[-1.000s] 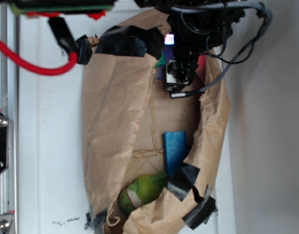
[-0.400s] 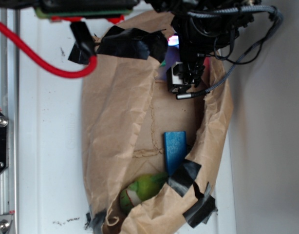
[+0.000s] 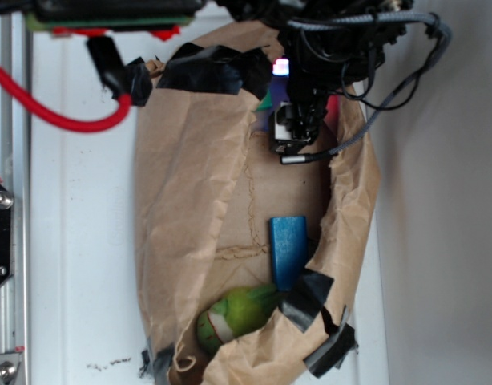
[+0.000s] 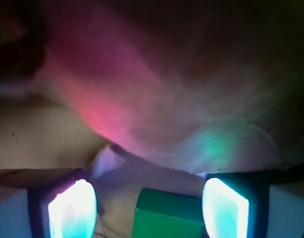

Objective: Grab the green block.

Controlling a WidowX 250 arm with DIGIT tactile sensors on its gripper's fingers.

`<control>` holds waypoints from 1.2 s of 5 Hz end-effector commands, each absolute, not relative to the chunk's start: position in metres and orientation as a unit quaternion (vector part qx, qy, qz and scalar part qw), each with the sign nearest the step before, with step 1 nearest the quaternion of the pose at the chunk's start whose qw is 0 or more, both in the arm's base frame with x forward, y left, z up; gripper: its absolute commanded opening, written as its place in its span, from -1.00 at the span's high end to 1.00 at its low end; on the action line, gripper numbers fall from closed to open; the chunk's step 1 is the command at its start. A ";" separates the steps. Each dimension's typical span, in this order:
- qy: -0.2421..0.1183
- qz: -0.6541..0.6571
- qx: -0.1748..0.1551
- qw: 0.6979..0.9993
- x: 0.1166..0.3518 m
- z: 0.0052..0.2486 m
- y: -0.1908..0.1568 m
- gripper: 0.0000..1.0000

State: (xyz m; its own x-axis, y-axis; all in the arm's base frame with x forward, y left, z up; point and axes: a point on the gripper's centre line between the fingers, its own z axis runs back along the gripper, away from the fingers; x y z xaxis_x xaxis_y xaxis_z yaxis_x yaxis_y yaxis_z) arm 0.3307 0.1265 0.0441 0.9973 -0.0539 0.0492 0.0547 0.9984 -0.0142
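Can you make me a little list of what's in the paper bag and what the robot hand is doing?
container: brown paper bag patched with black tape
green block: between the glowing fingers, near the bag's top end
gripper: open, fingers on either side of the green block
blue block: lying flat, mid-bag
lime-green plush toy: at the bag's bottom end, below the blue block
grasp: not closed yet

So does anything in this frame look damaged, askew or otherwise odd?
Mainly the container: the brown paper bag is crumpled, with ragged edges patched by black tape. The blue block and a lime-green plush toy lie loose inside. The gripper straddles the green block, jaws apart. Nothing looks spilled.
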 end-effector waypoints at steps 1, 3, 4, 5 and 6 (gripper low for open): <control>-0.122 -0.113 0.014 0.986 0.281 0.101 0.090 -1.00; -0.129 -0.111 0.044 0.985 0.196 0.119 0.031 -1.00; -0.115 -0.094 0.052 0.988 0.199 0.114 0.031 -1.00; -0.109 -0.072 0.062 0.989 0.217 0.112 0.036 -1.00; -0.109 -0.038 0.056 0.992 0.245 0.115 0.047 -1.00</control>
State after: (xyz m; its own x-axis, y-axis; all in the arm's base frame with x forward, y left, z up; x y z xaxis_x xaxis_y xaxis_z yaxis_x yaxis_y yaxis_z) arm 0.2381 0.0444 0.1028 0.9825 -0.0861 0.1651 0.0690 0.9919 0.1065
